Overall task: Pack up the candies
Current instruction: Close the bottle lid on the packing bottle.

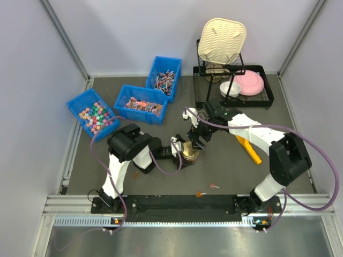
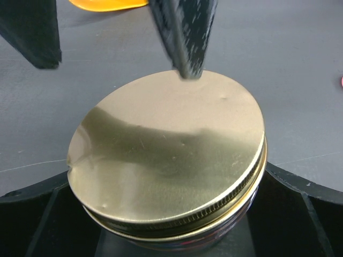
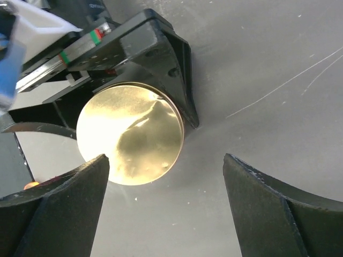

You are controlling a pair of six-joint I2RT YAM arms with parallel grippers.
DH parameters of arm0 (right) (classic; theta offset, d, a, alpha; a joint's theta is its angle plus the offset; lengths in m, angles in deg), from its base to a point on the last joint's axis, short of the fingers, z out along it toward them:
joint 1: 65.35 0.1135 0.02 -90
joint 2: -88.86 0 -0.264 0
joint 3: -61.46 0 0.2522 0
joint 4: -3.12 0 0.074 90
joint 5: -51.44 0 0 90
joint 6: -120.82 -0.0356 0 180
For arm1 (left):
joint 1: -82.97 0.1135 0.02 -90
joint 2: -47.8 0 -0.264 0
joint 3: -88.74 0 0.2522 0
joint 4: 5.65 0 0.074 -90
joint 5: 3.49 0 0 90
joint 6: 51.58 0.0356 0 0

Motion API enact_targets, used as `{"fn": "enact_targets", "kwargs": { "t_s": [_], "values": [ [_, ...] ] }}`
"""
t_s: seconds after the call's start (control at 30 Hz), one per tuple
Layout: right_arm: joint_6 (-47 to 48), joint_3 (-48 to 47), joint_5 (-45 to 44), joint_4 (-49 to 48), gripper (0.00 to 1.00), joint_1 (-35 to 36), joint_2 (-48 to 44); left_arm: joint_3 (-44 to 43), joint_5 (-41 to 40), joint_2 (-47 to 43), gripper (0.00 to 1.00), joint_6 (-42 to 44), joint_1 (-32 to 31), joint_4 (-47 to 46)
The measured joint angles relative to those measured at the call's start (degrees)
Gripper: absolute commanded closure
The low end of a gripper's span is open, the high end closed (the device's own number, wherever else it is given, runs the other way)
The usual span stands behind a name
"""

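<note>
A glass jar (image 1: 190,154) with a gold screw lid (image 2: 166,144) stands on the dark table. My left gripper (image 1: 181,152) has a finger against each side of it, jaws wide around the jar. Reddish wrapped sweets show through the glass under the lid rim. My right gripper (image 3: 166,160) hangs open just above and beside the lid (image 3: 130,134), with nothing between its fingers. One right finger (image 2: 185,37) points down at the lid's far edge. The candies (image 1: 140,104) fill the middle blue bin.
A blue bin of pastel cubes (image 1: 94,116) sits at the left, and one of stick sweets (image 1: 165,80) behind. A yellow scoop (image 1: 249,149) lies right of the jar. Loose sweets (image 1: 214,186) lie near the front rail. A black rack (image 1: 268,96) with pink and white dishes stands at the back right.
</note>
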Motion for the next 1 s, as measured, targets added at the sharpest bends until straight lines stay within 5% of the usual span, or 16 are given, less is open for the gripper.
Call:
{"fn": "enact_targets", "kwargs": {
  "t_s": [1.0],
  "values": [
    [-2.19,0.0,5.84,-0.63,0.58,-0.66,4.28,-0.09,0.2,0.04,0.01,0.02,0.04,0.02]
  ]
}}
